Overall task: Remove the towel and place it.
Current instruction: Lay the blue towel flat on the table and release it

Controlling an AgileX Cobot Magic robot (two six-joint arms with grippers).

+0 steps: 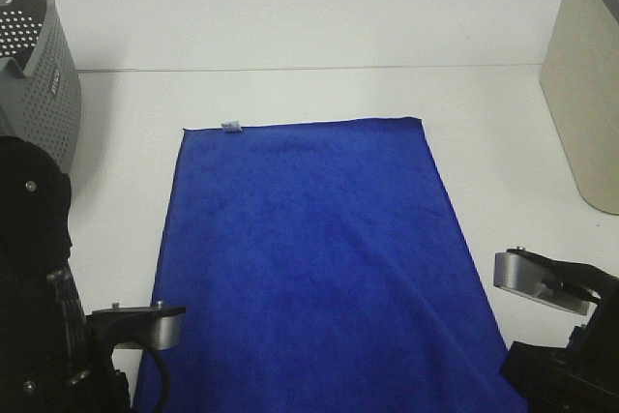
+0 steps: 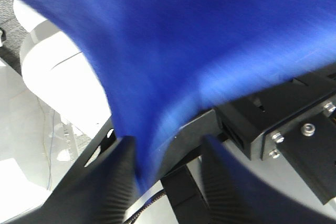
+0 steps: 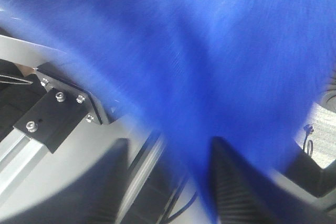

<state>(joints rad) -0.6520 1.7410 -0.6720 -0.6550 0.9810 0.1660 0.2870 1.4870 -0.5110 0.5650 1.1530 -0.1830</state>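
Observation:
The royal-blue towel (image 1: 319, 258) lies spread flat on the white table (image 1: 290, 26), long side running away from me, with its small white tag (image 1: 230, 126) at the far left corner. Its near edge runs off the bottom of the exterior view, between my two arms. In the left wrist view a blurred fold of the towel (image 2: 173, 40) hangs down into the left gripper (image 2: 168, 145), whose fingers stand apart around it. The right wrist view shows the same: the towel (image 3: 210, 51) drapes between the spread fingers of the right gripper (image 3: 169, 148). Both views are out of focus only close to the camera.
A grey perforated basket (image 1: 39, 84) stands at the far left edge of the table. A beige bin (image 1: 585, 74) stands at the right. My left arm (image 1: 48, 326) and right arm (image 1: 556, 336) fill the near corners. A seam crosses the table behind the towel.

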